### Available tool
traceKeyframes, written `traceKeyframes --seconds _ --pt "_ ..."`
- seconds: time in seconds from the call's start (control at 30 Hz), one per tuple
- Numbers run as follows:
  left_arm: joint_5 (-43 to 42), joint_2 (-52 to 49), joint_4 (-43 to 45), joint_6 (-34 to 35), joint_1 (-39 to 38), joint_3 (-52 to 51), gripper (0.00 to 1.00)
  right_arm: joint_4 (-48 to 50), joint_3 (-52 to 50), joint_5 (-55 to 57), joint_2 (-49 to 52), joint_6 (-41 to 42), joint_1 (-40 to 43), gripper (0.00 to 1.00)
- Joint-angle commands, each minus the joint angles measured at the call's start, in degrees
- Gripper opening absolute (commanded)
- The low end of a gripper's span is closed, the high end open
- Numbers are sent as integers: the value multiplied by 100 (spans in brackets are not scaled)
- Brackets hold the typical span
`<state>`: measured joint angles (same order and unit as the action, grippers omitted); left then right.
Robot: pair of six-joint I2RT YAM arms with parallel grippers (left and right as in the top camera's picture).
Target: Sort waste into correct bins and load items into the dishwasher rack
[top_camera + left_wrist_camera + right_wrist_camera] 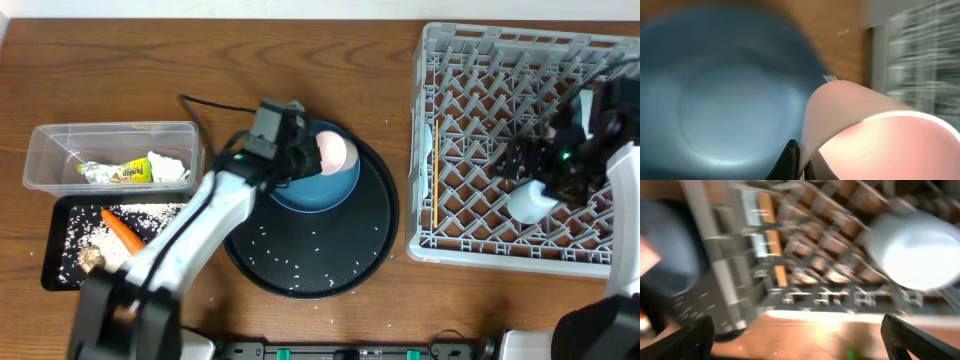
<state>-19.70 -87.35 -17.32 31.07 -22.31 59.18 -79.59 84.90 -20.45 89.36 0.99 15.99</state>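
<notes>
Left wrist view: the pink cup [865,135] is pinched at its rim by the closed left gripper [799,164] over the dark-blue plate [720,100] on the round black tray [310,268], while the right gripper [800,342] is held wide open, seemingly empty, over the dishwasher rack.

Overhead looks straight down at the table [300,60]; both close wrist views share the dishwasher rack [480,120].

Lab-style robot workbench: wooden table [150,60], grey dishwasher rack [500,252]
</notes>
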Motion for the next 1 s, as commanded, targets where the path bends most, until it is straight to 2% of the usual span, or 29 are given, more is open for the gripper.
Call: traceKeyframes --seconds 0.0,0.13,0.27,0.33,0.43,0.7,0.83,0.97 --pt "-1095 887 -136 -409 192 7 6 -234 286 -1690 -258 -1370 59 99" --pt "-3023 1624 -184 -662 382 7 6 -717 284 -3467 -376 -3003 50 99" --pt "-4419 2004 -37 -660 520 7 6 -1497 245 -4756 -376 -4642 7 99" --pt "-5027 2057 175 -638 573 7 6 -1781 225 -5128 -374 -5235 -57 99" --pt "-5816 2000 675 -457 595 7 6 -1770 160 -5412 -374 -5464 -238 99" --pt "-5895 1644 741 -439 584 7 6 -1711 83 -6177 -374 -6146 -975 99" --pt "-5893 1506 789 -442 586 7 6 -1574 83 -6214 -374 -6153 -1296 99" --pt "-5847 1464 960 -437 584 7 6 -1436 83 -6214 -374 -6151 -1556 94"
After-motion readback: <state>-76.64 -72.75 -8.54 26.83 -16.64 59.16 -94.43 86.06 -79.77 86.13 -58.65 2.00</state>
